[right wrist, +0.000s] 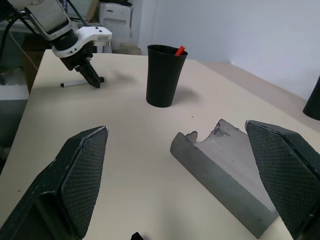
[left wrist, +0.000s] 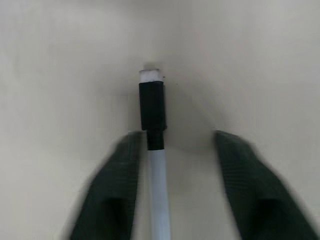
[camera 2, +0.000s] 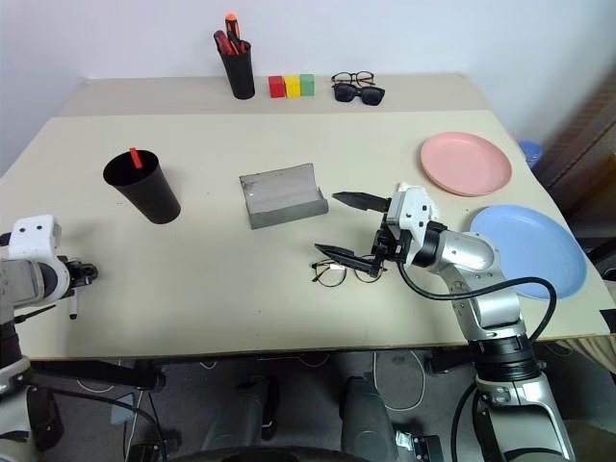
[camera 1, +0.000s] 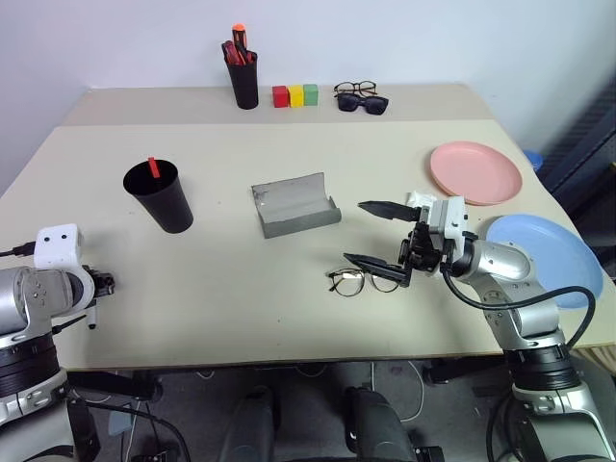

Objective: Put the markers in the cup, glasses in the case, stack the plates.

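Observation:
A marker [left wrist: 151,107] with a white barrel and black cap lies near the table's front left corner. My left gripper [left wrist: 177,137] straddles it, open, one finger right beside the barrel. The black cup [camera 1: 159,197] stands upright with a red-tipped marker [camera 1: 152,167] in it. The wire-rimmed glasses [camera 1: 366,280] lie near the front edge. My right gripper [camera 1: 354,230] hovers wide open well above them, pointing toward the open grey case [camera 1: 295,207]. The pink plate [camera 1: 475,172] and blue plate [camera 1: 544,260] lie apart at the right.
A black pen holder [camera 1: 243,82] with red and orange pens stands at the back. Beside it are three coloured blocks [camera 1: 295,94], then sunglasses and thicker spectacles [camera 1: 361,96]. The blue plate reaches the table's right edge.

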{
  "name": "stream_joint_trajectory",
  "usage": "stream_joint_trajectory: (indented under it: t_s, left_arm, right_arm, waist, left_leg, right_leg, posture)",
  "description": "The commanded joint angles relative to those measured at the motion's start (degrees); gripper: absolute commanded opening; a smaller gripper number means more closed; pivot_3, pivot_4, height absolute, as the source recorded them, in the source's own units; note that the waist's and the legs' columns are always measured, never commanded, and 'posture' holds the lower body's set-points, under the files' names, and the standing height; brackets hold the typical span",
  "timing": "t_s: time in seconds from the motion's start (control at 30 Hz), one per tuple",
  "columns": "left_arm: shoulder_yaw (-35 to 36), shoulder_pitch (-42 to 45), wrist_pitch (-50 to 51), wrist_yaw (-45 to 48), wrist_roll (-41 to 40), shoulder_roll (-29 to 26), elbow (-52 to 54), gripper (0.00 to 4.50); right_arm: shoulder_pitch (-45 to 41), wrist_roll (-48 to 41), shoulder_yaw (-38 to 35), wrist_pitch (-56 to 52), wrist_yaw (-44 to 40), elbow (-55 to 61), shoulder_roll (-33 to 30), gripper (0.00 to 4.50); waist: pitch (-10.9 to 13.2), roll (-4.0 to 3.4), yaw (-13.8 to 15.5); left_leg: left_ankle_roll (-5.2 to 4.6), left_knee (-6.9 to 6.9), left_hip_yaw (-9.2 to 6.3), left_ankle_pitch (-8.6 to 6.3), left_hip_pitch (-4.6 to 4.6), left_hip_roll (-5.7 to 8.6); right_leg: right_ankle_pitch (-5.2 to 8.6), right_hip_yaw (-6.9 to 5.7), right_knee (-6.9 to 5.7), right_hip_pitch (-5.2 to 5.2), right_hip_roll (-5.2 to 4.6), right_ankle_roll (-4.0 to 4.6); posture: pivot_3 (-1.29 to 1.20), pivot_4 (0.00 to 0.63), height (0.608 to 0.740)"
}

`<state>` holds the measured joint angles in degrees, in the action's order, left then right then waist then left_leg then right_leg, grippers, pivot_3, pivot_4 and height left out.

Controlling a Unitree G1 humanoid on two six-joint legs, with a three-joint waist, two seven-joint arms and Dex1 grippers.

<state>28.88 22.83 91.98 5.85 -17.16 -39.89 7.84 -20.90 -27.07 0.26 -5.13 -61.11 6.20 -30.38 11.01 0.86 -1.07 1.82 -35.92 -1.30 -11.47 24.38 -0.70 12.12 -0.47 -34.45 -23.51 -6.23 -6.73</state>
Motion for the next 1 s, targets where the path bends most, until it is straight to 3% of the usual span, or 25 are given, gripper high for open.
stream_joint_trajectory:
  t_s: [0.03,0.07,0.27,0.47,0.57,0.7,0.8,0.9,1.0]
  left_arm:
    - [0.41,-2.07,0.50,0.30,1.71,-0.44,-0.49,0.41]
    - [0.50,-2.64,0.51,0.69,1.57,-0.53,-0.45,0.05]
    - [0.60,-6.70,0.03,5.31,-1.26,-0.70,5.67,0.05]
    - [-2.12,-11.30,0.22,21.65,-18.92,-1.58,32.44,0.05]
    - [-5.11,-10.17,-2.49,24.03,-22.08,-2.18,37.95,0.05]
    - [-15.69,-3.06,-20.26,16.11,-12.15,1.43,35.28,0.05]
    - [-22.62,2.27,-40.94,8.05,-0.13,7.07,28.05,0.05]
    - [-24.01,6.72,-61.34,-1.65,9.76,14.48,17.25,0.05]
    - [-24.73,10.47,-71.22,-10.17,17.98,17.20,4.70,0.05]
  right_arm:
    - [-0.14,-0.05,-1.20,0.86,0.42,1.79,-0.35,4.50]
    - [-0.01,-0.10,-1.26,0.79,0.49,1.93,-0.42,4.50]
    - [-0.08,-0.17,-1.49,1.00,0.36,1.15,-0.68,4.50]
    - [-0.31,-0.64,-2.30,0.59,0.66,0.76,-1.10,4.50]
    - [0.56,-2.10,-3.90,-0.95,1.92,2.15,-1.41,4.50]
    - [2.41,-3.55,-6.95,-2.06,3.52,3.19,-1.89,4.50]
    - [3.21,-4.71,-8.90,-2.45,4.43,3.43,-2.00,4.50]
    - [3.67,-4.72,-9.58,-1.92,4.65,3.33,-2.07,4.50]
    - [3.53,-4.94,-9.11,-1.28,4.06,3.59,-1.54,4.50]
  waist:
    - [0.00,-0.01,-0.11]
    - [-0.02,-0.04,-0.12]
    - [-0.04,-0.07,-0.17]
    - [0.04,0.12,0.55]
    - [0.03,0.09,0.37]
    - [0.03,0.09,0.75]
    - [0.03,0.10,0.77]
    - [0.05,0.12,0.61]
    - [0.05,0.11,0.53]
  left_leg:
    - [-0.01,0.01,0.01,0.00,0.00,-0.01]
    - [-0.01,0.02,0.02,0.01,0.00,-0.01]
    - [0.01,0.09,0.14,-0.01,-0.03,-0.03]
    - [0.09,0.08,0.18,-0.05,0.08,-0.01]
    - [0.10,0.05,0.27,-0.06,0.15,0.04]
    - [0.07,0.02,0.27,-0.04,0.12,0.11]
    - [-0.02,-0.05,0.28,0.01,0.13,0.11]
    - [-0.10,-0.05,0.33,0.06,0.14,0.12]
    - [-0.14,-0.01,0.34,0.07,0.11,0.10]
  right_leg:
    - [0.00,0.00,0.00,-0.01,0.00,0.00]
    - [0.00,0.01,-0.01,-0.03,0.00,0.01]
    - [-0.01,0.10,0.01,-0.08,0.00,0.02]
    - [-0.04,0.10,0.20,-0.10,-0.15,0.07]
    - [-0.07,0.11,0.34,-0.07,-0.32,0.12]
    - [-0.07,0.11,0.28,-0.06,-0.27,0.11]
    - [-0.07,0.11,0.31,0.01,-0.27,0.11]
    - [-0.07,0.12,0.37,0.03,-0.27,0.11]
    - [-0.08,0.13,0.32,0.02,-0.21,0.09]
  posture:
    - [0.00,0.150,0.740]
    - [0.00,0.150,0.740]
    - [0.00,0.150,0.740]
    - [0.00,0.150,0.740]
    - [0.00,0.150,0.740]
    - [0.00,0.150,0.740]
    - [0.00,0.150,0.740]
    - [0.00,0.150,0.740]
    - [0.00,0.150,0.740]
